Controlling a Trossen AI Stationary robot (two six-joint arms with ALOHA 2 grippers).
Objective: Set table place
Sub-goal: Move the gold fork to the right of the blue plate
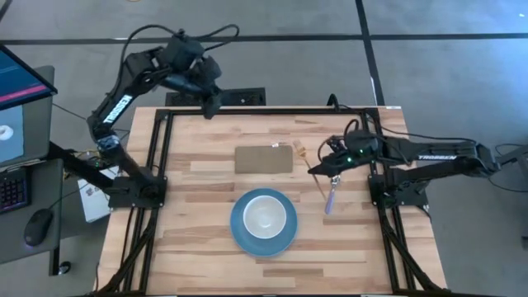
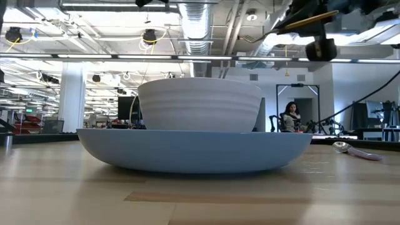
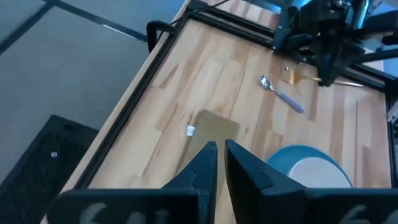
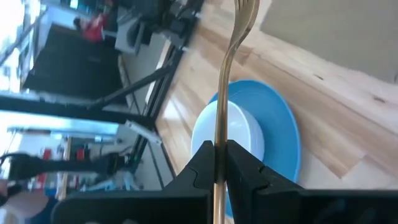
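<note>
The blue plate (image 1: 237, 231) lies near the table's middle with the white bowl (image 1: 264, 216) sitting in it; the low view shows both close up, the plate (image 2: 194, 150) under the bowl (image 2: 199, 104). The lilac-handled spoon (image 1: 331, 199) lies flat on the wood to the plate's right. My right gripper (image 1: 318, 169) hovers above the table between the spoon and the brown rectangle (image 1: 264, 158), shut on the gold fork (image 4: 231, 43). My left gripper (image 1: 213, 103) waits, shut, over the far edge. My right gripper pinches the gold fork by its handle (image 4: 219, 134) between both fingers. The fork runs forward along the fingers, its tines (image 4: 245, 9) well past the fingertips. It is lifted clear of the table, roughly level, as the gold strip of its handle (image 2: 306, 24) in the low view shows.
The flat brown rectangle (image 3: 214, 127) lies on the wood beyond the plate, toward the far edge. Bare planks stretch left of the plate (image 1: 190, 214) and along the near edge. A black metal frame (image 1: 161, 148) borders the table. A monitor and keyboard stand off the left side.
</note>
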